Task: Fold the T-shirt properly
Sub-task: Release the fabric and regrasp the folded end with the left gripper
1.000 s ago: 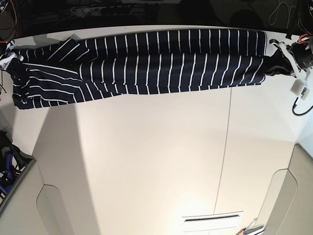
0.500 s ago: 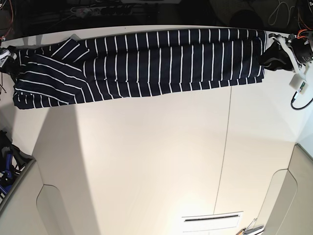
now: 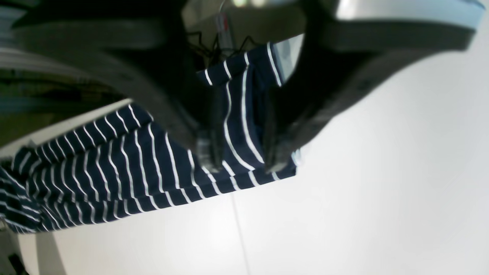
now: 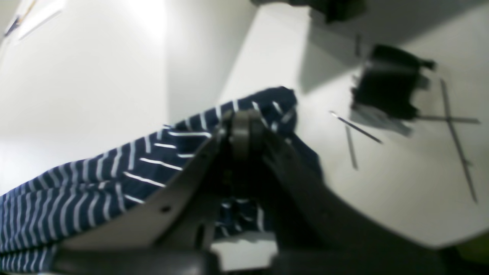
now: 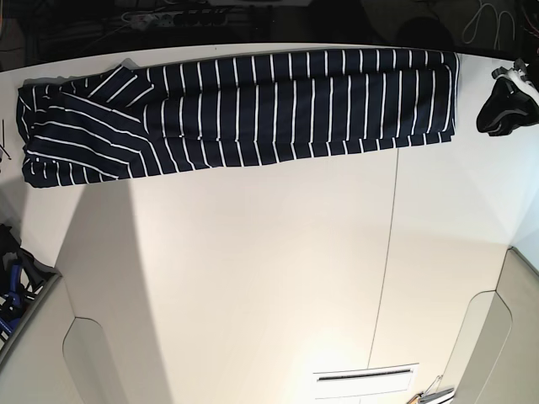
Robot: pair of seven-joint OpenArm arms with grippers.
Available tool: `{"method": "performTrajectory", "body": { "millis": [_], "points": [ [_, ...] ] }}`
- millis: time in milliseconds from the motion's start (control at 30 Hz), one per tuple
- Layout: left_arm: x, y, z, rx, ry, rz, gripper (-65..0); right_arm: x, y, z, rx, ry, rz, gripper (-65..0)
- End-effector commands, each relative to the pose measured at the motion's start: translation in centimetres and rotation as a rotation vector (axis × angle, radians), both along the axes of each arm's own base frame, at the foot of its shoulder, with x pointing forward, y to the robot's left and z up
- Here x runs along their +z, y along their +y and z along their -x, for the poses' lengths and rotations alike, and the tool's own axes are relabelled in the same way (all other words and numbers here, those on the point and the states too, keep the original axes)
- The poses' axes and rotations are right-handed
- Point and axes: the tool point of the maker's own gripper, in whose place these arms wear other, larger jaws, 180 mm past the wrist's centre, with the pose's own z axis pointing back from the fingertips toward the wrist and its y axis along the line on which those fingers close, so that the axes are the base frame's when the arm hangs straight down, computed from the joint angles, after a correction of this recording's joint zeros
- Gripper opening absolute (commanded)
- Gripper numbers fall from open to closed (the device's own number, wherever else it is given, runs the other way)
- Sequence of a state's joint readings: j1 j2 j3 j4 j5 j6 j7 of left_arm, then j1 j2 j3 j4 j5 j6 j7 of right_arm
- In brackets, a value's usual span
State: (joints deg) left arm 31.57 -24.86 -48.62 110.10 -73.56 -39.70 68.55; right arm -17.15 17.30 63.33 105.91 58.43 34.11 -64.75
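The T-shirt [image 5: 244,105] is dark navy with thin white stripes. It lies flat as a long folded band along the table's far edge, with a sleeve at its left end. My left gripper [image 5: 498,108] hangs just off the shirt's right end, not touching it. In the left wrist view this gripper [image 3: 242,162] is open, with the striped cloth [image 3: 114,172] visible beyond the gap. My right gripper [image 4: 244,118] is shut, its fingertips pressed together above the shirt's other end [image 4: 95,179]. No cloth shows between them. The base view does not show this gripper.
The white table [image 5: 253,278] has a thin seam [image 5: 392,252] running front to back and a dark slot [image 5: 366,376] near its front edge. Cables [image 5: 488,21] hang at the back right. A black object [image 4: 386,88] lies beyond the table's end.
Both grippers released the shirt's ends and drew outward. The shirt settled flat and straight. The right gripper left the base view, opened, and shut again; the left one opened.
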Motion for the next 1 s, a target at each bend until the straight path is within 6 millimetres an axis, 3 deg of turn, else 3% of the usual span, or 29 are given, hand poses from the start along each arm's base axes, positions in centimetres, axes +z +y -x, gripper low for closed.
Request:
{"method": "performTrajectory", "body": {
  "millis": [0,133,300,400,500,667,967],
  "points": [
    [1.0,0.0,-0.4,-0.007,-0.041,-0.003,-37.6,1.4,0.1,-0.8,0.02,-0.049,0.019,-65.0],
    [0.7,0.5,-0.5,0.017,-0.043,0.002,-30.3,0.1,2.0,-1.9,0.062,-0.049,-0.014,-65.0],
    [0.0,1.6,-0.7,0.063,-0.051,-0.002,-29.9,-3.8,4.0,-3.2,0.109,0.016,-0.044,-65.0],
    [-1.1,1.3,-0.4,0.061,-0.017,0.022,-23.0,-6.3,3.7,-3.3,0.088,0.064,-0.032,-65.0],
    [-2.7,1.2,0.1,0.065,0.032,0.041,-22.2,-8.0,2.7,-3.2,0.055,0.107,-0.041,-65.0],
    [-5.6,1.2,1.2,0.085,0.12,0.087,-22.2,-9.4,2.1,-3.2,0.026,0.127,-0.081,-65.0],
    [-9.4,-1.2,2.5,0.012,0.244,0.077,-22.2,-10.3,1.8,-2.8,0.004,0.15,-0.093,-65.0]
  ]
}}
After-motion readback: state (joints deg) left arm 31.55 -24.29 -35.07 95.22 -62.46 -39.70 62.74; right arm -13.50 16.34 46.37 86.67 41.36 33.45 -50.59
